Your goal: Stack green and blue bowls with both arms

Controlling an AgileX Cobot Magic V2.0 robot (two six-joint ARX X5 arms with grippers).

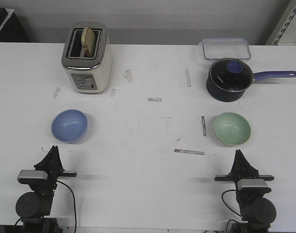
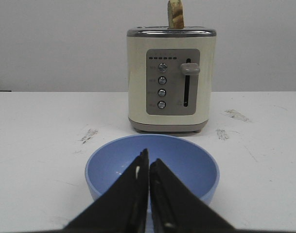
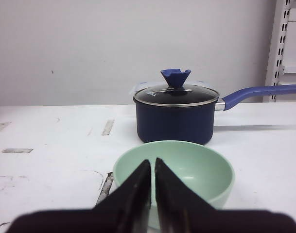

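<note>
The periwinkle blue bowl (image 1: 69,125) sits upright and empty on the white table at the left. It also shows in the left wrist view (image 2: 186,162), just beyond my left gripper. The pale mint green bowl (image 1: 232,129) sits upright and empty at the right, and in the right wrist view (image 3: 201,165) too. My left gripper (image 1: 54,149) is shut and empty, near the table's front edge, short of the blue bowl (image 2: 148,158). My right gripper (image 1: 238,153) is shut and empty, short of the green bowl (image 3: 153,162).
A cream toaster (image 1: 87,58) with a slice of bread stands behind the blue bowl. A dark lidded saucepan (image 1: 229,80) with a blue handle stands behind the green bowl, a clear lidded box (image 1: 225,48) behind it. Tape strips (image 1: 189,152) mark the table.
</note>
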